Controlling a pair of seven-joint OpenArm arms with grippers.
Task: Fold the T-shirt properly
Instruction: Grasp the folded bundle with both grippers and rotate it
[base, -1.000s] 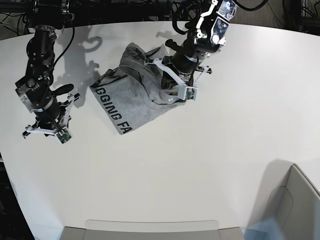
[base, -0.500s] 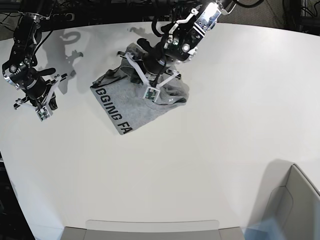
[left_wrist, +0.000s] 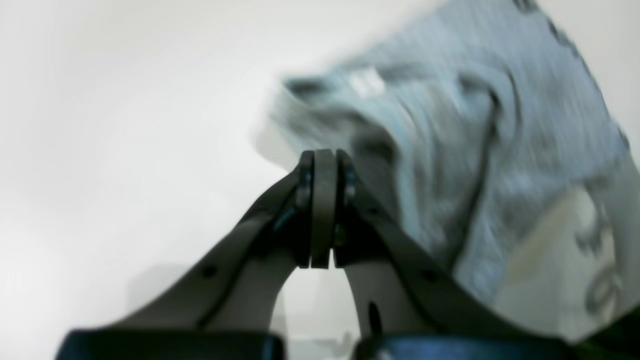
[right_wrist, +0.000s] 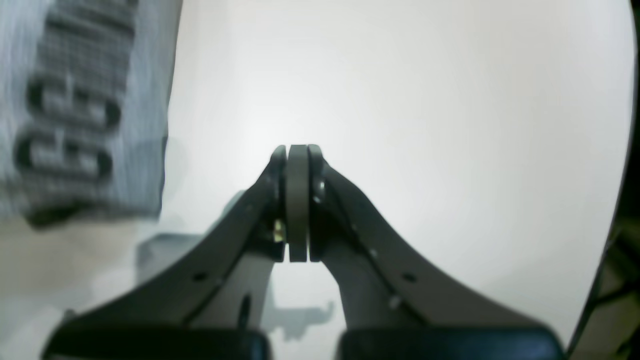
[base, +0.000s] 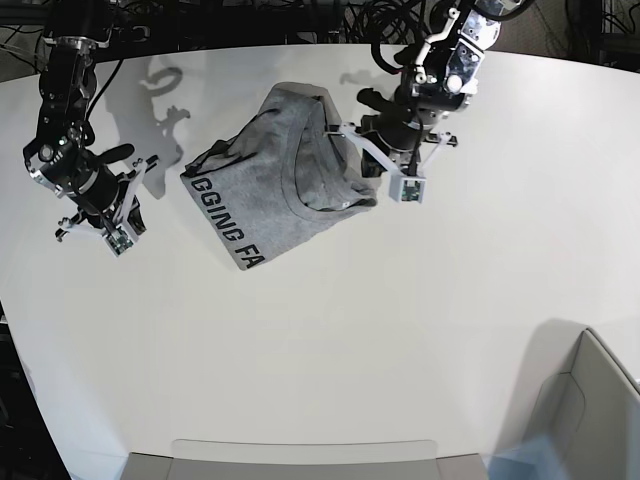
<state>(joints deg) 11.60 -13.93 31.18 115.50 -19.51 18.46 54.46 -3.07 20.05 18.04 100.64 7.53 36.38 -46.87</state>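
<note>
T-shirt (base: 275, 170) lies bunched at about eleven o'clock on the tabletop (base: 380, 330), lettering half showing, so I judge the fold partly made and still untidy. My left gripper (base: 398, 178) at its three o'clock and right gripper (base: 108, 228) at its nine o'clock both have jaws together, empty.

The T-shirt (base: 278, 180) beside me is soft knitted cloth, a flecked heather grey with a matt face, and it lies in loose rumpled folds; its ribbed collar looks a little thicker than the rest. The black letters on it look flat and dull, printed onto the weave. The bench (base: 400, 330) under it is smooth and white, with a faint satin sheen that takes soft shadows. My jaws look like dark matt plastic, smooth, with small screw holes along the arms, and their pads (right_wrist: 298, 200) are a duller grey.
</note>
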